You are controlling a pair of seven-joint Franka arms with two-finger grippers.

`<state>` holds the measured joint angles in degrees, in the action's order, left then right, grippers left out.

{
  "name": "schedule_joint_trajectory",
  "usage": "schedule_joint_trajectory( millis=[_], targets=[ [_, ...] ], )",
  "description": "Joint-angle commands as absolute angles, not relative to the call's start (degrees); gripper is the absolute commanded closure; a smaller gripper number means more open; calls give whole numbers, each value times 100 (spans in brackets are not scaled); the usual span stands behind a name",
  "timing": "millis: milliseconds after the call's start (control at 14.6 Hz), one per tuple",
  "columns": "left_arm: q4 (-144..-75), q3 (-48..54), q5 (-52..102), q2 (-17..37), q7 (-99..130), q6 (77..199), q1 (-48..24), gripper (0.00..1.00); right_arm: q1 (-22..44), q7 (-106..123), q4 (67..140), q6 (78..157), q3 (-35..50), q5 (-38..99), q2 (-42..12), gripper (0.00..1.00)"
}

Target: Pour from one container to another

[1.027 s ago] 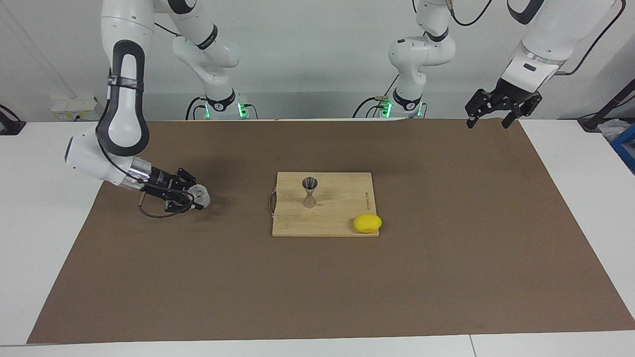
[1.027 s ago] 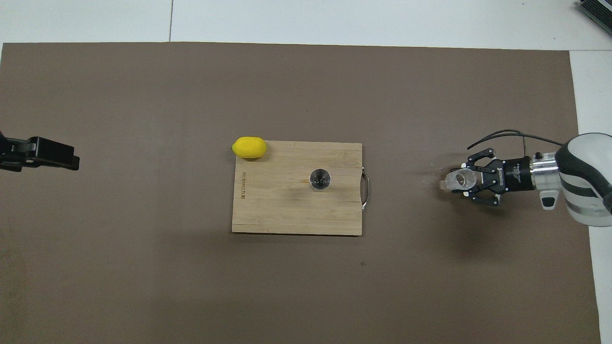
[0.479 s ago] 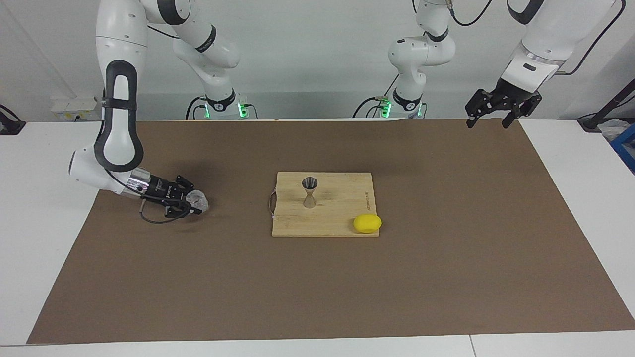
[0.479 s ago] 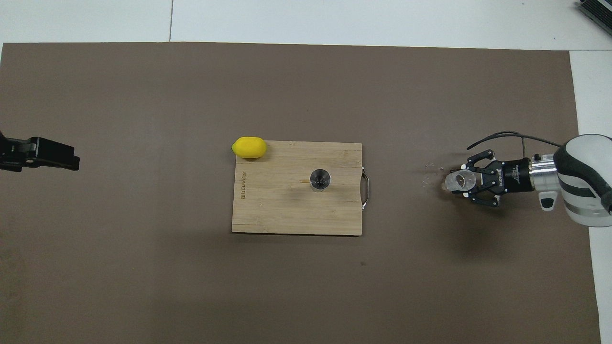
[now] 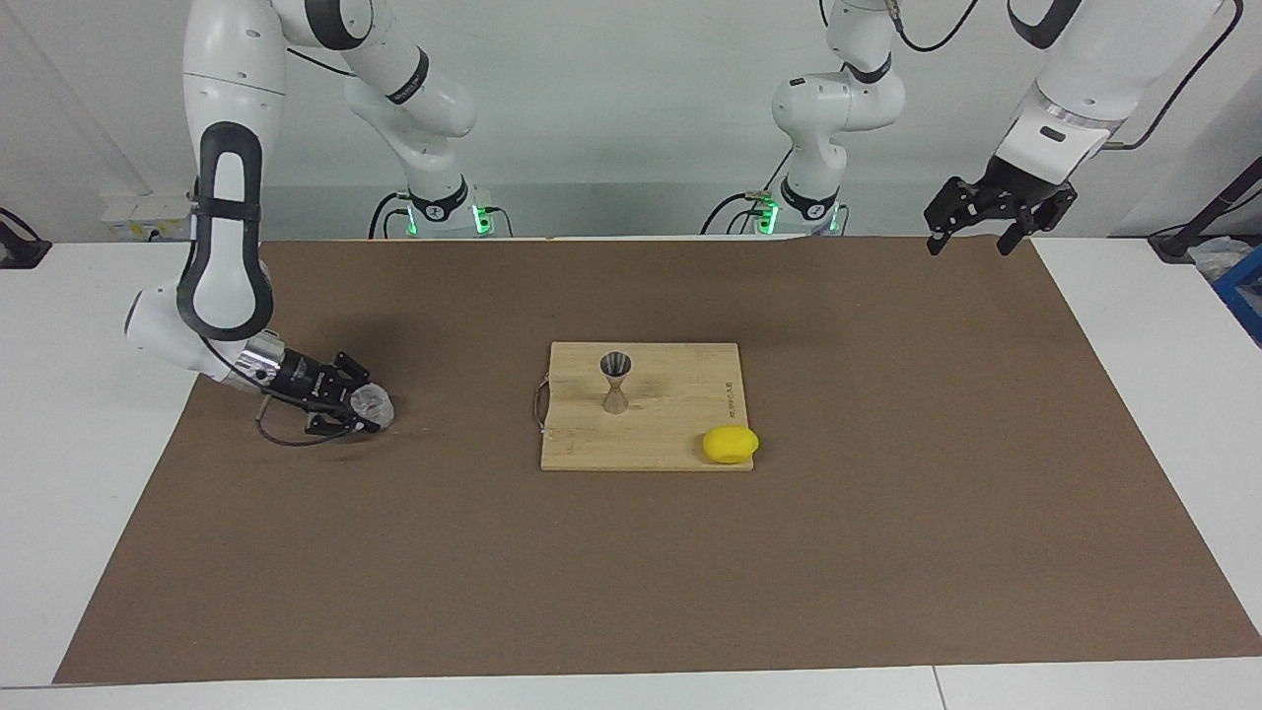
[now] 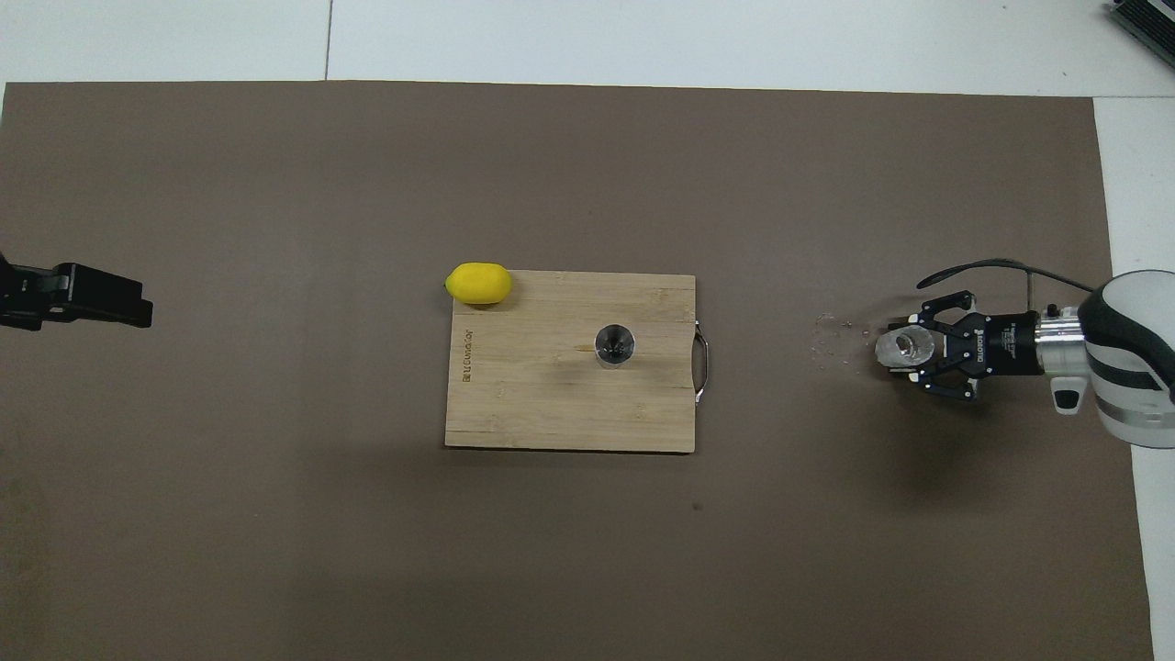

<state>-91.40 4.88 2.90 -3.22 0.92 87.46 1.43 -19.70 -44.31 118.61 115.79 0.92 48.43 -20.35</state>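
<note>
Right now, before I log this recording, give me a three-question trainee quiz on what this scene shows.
1. True or false: the steel jigger stands upright on the cutting board.
2. Which tool is at the glass cup? A) left tool B) right tool
3. Fill in: the lemon lies at a ___ of the board.

Key: 1 true; 2 B, while the left tool waits over the mat's edge; 3 corner.

White wall [image 5: 611,108]; white table [image 5: 79,414]; brown mat [image 5: 887,493].
</note>
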Motion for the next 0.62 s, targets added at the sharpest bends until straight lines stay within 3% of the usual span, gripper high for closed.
schedule_joint_trajectory(
  millis=[0, 342, 548],
  targets=[
    [-9211, 545, 185, -448, 26, 8666, 220, 0, -2004, -4359, 12015, 11663, 132, 4922, -1636, 1],
    [-9211, 545, 185, -448, 26, 8666, 220, 0, -1907, -4307, 11971, 11628, 149, 4046, -907, 1],
    [-9211, 545, 185, -448, 26, 8666, 220, 0, -1469, -4298, 11936, 11628, 176, 3220, -634, 1]
  ],
)
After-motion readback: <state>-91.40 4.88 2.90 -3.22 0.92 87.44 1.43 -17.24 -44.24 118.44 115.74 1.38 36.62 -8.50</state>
